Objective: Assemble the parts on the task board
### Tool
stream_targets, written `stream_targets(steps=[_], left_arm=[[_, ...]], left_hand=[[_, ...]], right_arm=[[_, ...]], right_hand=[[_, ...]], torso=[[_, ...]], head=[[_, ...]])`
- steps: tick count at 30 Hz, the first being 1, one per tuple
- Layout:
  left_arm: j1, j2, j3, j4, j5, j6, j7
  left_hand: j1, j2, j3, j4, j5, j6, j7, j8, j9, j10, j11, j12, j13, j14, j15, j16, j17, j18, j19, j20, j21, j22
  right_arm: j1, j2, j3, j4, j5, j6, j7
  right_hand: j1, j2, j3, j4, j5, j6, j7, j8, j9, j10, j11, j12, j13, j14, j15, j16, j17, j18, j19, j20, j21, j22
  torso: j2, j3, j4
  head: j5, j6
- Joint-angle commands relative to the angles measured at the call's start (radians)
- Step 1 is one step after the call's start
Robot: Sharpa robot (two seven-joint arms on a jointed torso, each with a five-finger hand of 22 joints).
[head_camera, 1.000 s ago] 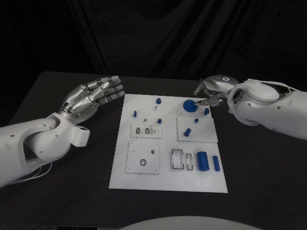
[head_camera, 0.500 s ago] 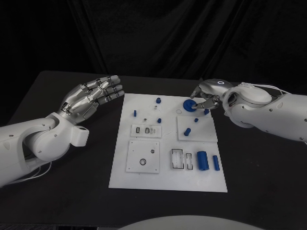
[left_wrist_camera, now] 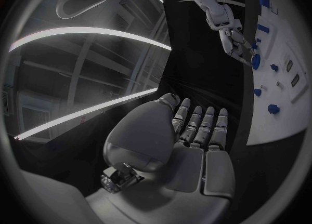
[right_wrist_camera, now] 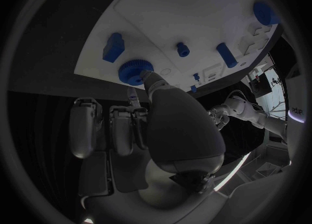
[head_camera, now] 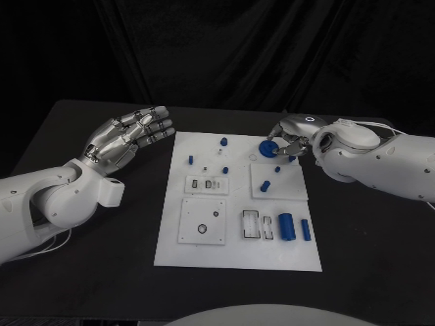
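Note:
The white task board (head_camera: 239, 255) lies in the middle of the black table. A round blue knurled disc (head_camera: 268, 150) sits at its far right part. My right hand (head_camera: 292, 138) reaches over it from the right and pinches the disc (right_wrist_camera: 133, 70) between thumb and a fingertip (right_wrist_camera: 132, 96); the other fingers are curled back. My left hand (head_camera: 129, 136) hovers off the board's far left corner, fingers straight and close together, holding nothing. In the left wrist view the board (left_wrist_camera: 286, 73) lies off past its little finger, with the right hand (left_wrist_camera: 235, 39) at the disc (left_wrist_camera: 255, 61).
Small blue pegs (head_camera: 223, 142) (head_camera: 190, 161) (head_camera: 266, 186) stand on the far half of the board. A blue cylinder (head_camera: 287, 227) and a blue bar (head_camera: 306, 231) lie near its right front edge, beside open slots (head_camera: 251, 225). Bare black table surrounds the board.
My right hand has come down a little and shifted slightly at the disc. The disc stays at about the same spot. The left hand has not moved.

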State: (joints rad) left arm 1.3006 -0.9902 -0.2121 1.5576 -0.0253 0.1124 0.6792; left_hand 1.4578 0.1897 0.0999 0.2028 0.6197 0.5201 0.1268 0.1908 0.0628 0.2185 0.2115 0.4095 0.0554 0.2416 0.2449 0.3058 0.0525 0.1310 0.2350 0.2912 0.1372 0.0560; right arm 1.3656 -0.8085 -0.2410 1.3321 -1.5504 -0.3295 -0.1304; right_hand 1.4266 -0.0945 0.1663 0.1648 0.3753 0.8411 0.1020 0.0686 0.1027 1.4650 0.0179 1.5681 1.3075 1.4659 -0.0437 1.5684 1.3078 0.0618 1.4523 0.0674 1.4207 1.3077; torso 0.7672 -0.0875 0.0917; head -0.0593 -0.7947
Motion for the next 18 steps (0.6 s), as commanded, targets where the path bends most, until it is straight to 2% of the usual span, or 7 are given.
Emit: stream_targets(steps=[1, 9, 13, 18], left_arm=[[-0.001, -0.001, 0.001, 0.001, -0.003, 0.016, 0.093], [-0.001, 0.001, 0.001, 0.0, -0.003, 0.02, 0.086], [-0.002, 0.002, 0.001, -0.002, -0.003, 0.022, 0.081], [-0.002, 0.003, 0.001, -0.004, -0.003, 0.025, 0.079]], left_hand=[[-0.013, 0.0, 0.008, 0.0, 0.003, -0.002, 0.006, 0.002, 0.0, 0.0, 0.005, 0.006, 0.001, 0.003, 0.007, 0.004, 0.001, -0.017, 0.007, 0.002, 0.005, -0.001], [-0.013, 0.0, 0.009, 0.0, 0.003, -0.003, 0.006, 0.001, 0.0, 0.0, 0.005, 0.006, 0.001, 0.004, 0.007, 0.005, 0.001, -0.018, 0.008, 0.002, 0.005, -0.001], [-0.014, -0.001, 0.009, 0.0, 0.003, -0.003, 0.006, 0.001, 0.0, 0.0, 0.006, 0.006, 0.001, 0.004, 0.007, 0.006, 0.001, -0.019, 0.008, 0.002, 0.005, -0.001], [-0.014, -0.001, 0.009, 0.0, 0.003, -0.003, 0.006, 0.001, 0.0, 0.0, 0.006, 0.006, 0.001, 0.004, 0.007, 0.006, 0.001, -0.019, 0.008, 0.002, 0.005, -0.001]], right_arm=[[-0.003, 0.004, 0.001, -0.004, -0.001, 0.009, -0.013], [-0.006, 0.013, 0.001, -0.013, -0.001, 0.025, -0.021], [-0.008, 0.018, 0.001, -0.019, -0.001, 0.036, -0.025], [-0.011, 0.023, 0.001, -0.023, -0.001, 0.051, -0.028]], right_hand=[[0.009, -0.001, 0.0, -0.006, 0.008, -0.005, -0.001, -0.004, -0.001, 0.106, -0.006, 0.003, 0.263, 0.105, -0.003, 0.002, 0.263, -0.01, -0.006, -0.002, -0.007, 0.123], [0.003, -0.003, 0.002, -0.01, -0.02, -0.012, -0.003, -0.001, -0.001, 0.106, -0.008, 0.003, 0.263, 0.105, -0.006, 0.002, 0.263, -0.005, -0.019, -0.005, -0.024, 0.11], [0.002, -0.003, 0.003, -0.012, -0.028, -0.014, -0.003, -0.001, -0.001, 0.106, -0.008, 0.003, 0.263, 0.105, -0.006, 0.002, 0.263, -0.004, -0.022, -0.005, -0.029, 0.107], [-0.009, -0.001, 0.003, -0.012, -0.062, 0.006, 0.001, 0.012, 0.007, 0.106, -0.005, 0.003, 0.263, 0.105, -0.005, 0.002, 0.263, -0.003, -0.025, -0.005, -0.035, 0.105]], torso=[[0.0, -0.0002, -0.0018], [0.0, 0.0009, 0.0005], [0.0, 0.0, 0.0013], [0.0, -0.0014, -0.0005]], head=[[0.001, -0.002], [-0.003, -0.004], [-0.004, -0.005], [-0.001, -0.008]])
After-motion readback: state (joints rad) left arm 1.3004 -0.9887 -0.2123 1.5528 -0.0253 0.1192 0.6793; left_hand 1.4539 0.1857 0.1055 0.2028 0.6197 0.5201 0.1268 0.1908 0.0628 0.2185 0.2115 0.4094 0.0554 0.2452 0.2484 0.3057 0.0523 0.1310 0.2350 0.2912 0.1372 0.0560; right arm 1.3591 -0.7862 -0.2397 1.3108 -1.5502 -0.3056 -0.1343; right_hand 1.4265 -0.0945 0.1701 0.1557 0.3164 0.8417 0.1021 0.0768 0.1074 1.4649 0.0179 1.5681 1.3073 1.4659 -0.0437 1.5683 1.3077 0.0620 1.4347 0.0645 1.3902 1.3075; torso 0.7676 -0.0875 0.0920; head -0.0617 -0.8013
